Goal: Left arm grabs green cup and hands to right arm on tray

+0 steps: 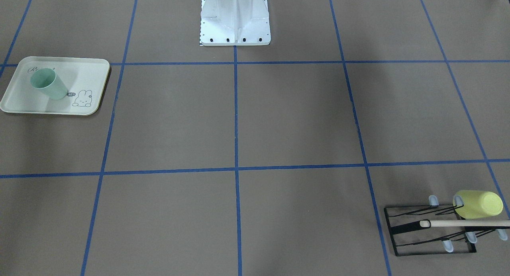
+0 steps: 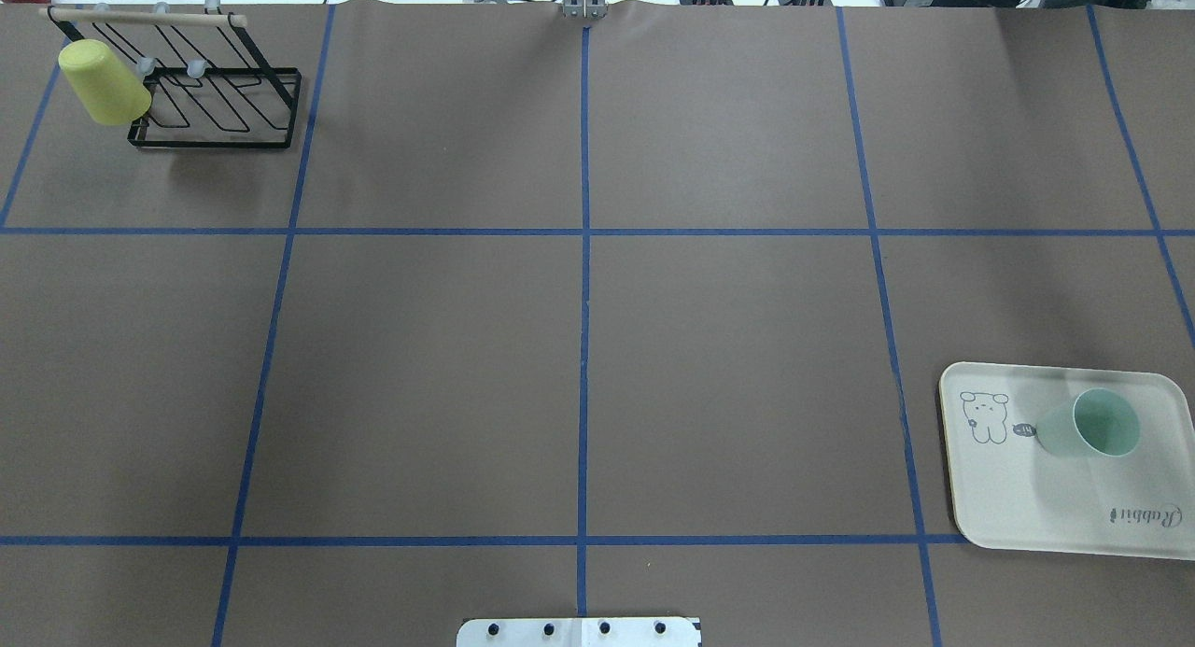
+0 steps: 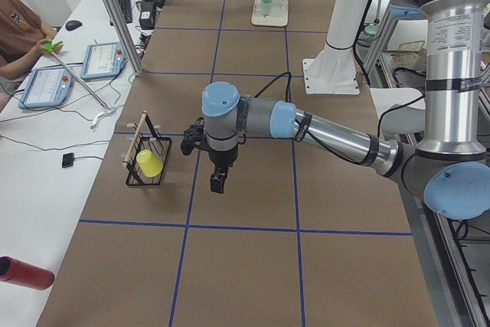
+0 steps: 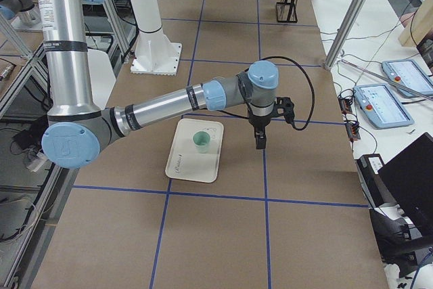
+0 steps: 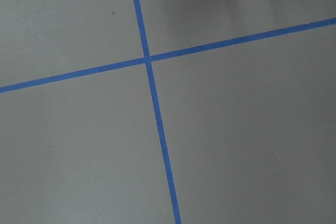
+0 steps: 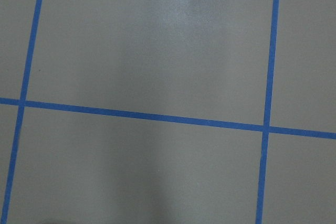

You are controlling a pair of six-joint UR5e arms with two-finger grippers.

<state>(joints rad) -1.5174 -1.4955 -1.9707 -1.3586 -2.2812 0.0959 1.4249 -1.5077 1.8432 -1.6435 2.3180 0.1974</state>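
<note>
The green cup [image 1: 50,84] stands mouth up on the tray [image 1: 24,104], free of both grippers; cup [image 2: 1088,426] and tray [image 2: 1027,507] also show in the overhead view. My left gripper [image 3: 217,181] shows only in the exterior left view, pointing down above the table beside the rack, far from the cup [image 3: 266,5]. My right gripper [image 4: 259,141] shows only in the exterior right view, pointing down above the table just beside the tray [image 4: 186,164] and cup [image 4: 201,142]. I cannot tell whether either is open or shut. Both wrist views show only bare table.
A yellow-green cup [image 2: 103,82] hangs on a black wire rack [image 2: 224,105] with a wooden bar at the far left corner. Blue tape lines grid the brown table. The white robot base [image 1: 235,25] stands at the near middle edge. An operator sits beyond the table.
</note>
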